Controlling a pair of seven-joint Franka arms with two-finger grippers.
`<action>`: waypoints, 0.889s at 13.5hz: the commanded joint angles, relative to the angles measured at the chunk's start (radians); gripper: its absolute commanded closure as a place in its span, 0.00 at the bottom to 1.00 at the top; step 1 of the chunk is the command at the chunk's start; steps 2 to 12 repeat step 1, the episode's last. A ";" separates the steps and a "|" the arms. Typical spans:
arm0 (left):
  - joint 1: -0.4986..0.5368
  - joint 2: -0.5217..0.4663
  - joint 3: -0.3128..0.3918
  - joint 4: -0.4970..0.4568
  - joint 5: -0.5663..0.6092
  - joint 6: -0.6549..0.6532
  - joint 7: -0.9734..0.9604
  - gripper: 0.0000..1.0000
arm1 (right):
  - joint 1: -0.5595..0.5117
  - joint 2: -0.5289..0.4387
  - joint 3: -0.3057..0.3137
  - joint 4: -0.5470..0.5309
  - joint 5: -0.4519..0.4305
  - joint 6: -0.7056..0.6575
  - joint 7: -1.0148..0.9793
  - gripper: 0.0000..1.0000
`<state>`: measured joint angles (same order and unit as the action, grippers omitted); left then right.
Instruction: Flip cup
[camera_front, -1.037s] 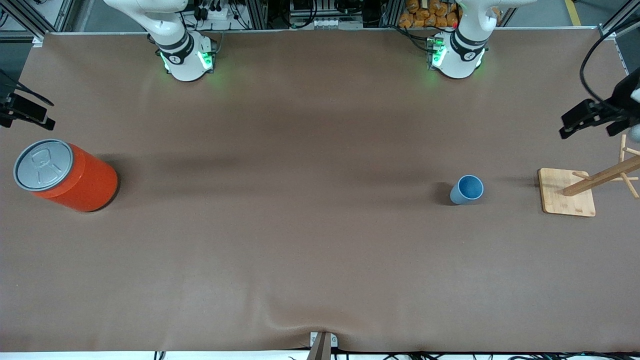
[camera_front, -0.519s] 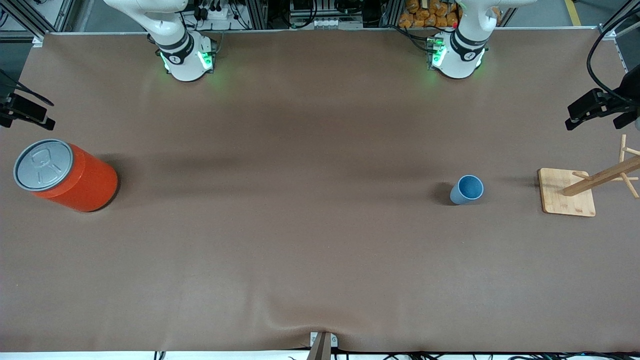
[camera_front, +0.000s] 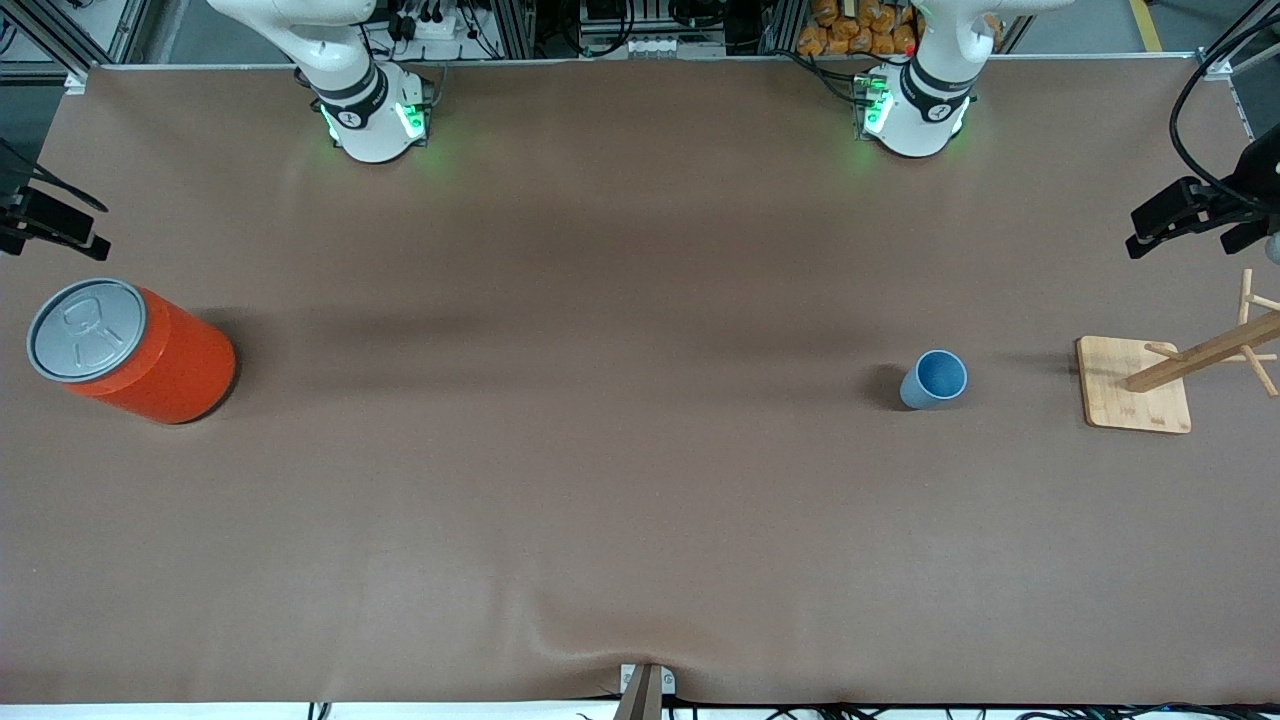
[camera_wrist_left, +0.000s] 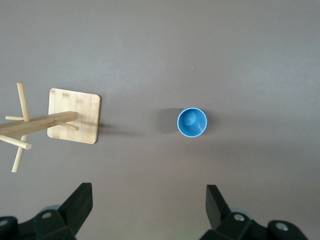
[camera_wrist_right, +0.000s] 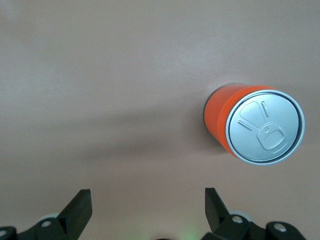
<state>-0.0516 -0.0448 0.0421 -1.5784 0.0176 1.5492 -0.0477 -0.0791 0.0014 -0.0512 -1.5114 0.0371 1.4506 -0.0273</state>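
The small blue plastic cup (camera_front: 935, 379) stands upright on the brown tabletop (camera_front: 600, 480), mouth up and long axis vertical, beside the wooden peg rack (camera_front: 1135, 384) toward the left arm's end. That fits a cup already flipped or one awaiting flipping. The left hand (camera_wrist_left: 148, 212) hangs high over it, fingers apart. The right hand (camera_wrist_right: 146, 212) waits, fingers apart, over the orange can (camera_wrist_right: 254, 129).

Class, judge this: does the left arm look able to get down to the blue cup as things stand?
Probably yes. The left gripper hangs open above the table, and the blue cup stands upright alone, apart from the wooden rack. Nothing lies between them. The right gripper waits open over the orange can.
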 joint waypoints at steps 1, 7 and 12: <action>0.001 0.002 -0.004 0.006 -0.013 -0.014 -0.011 0.00 | -0.005 -0.014 0.005 -0.001 0.003 -0.007 0.001 0.00; 0.001 0.002 -0.004 0.006 -0.013 -0.014 -0.011 0.00 | -0.005 -0.014 0.005 -0.001 0.003 -0.007 0.001 0.00; 0.001 0.002 -0.004 0.006 -0.013 -0.014 -0.011 0.00 | -0.005 -0.014 0.005 -0.001 0.003 -0.007 0.001 0.00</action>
